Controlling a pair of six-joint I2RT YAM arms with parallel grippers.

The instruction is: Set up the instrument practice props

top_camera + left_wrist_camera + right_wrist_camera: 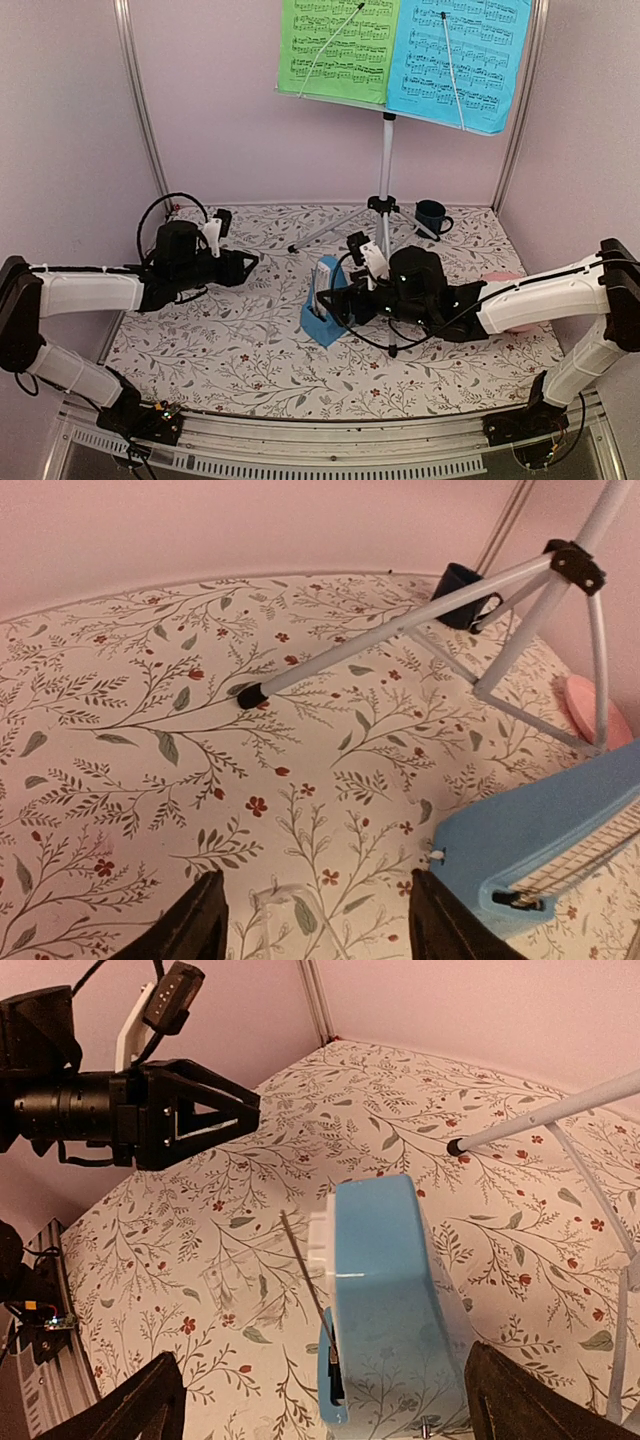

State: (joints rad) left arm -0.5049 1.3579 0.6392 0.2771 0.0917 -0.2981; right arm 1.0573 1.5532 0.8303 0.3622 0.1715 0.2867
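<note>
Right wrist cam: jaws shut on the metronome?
No, the right gripper has its jaws spread wide apart, far wider than the blue metronome that sits between them.

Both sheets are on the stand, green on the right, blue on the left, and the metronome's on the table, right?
Swapped: the top external view shows the green sheet on the left, the blue sheet on the right. The metronome is on the table.
</note>
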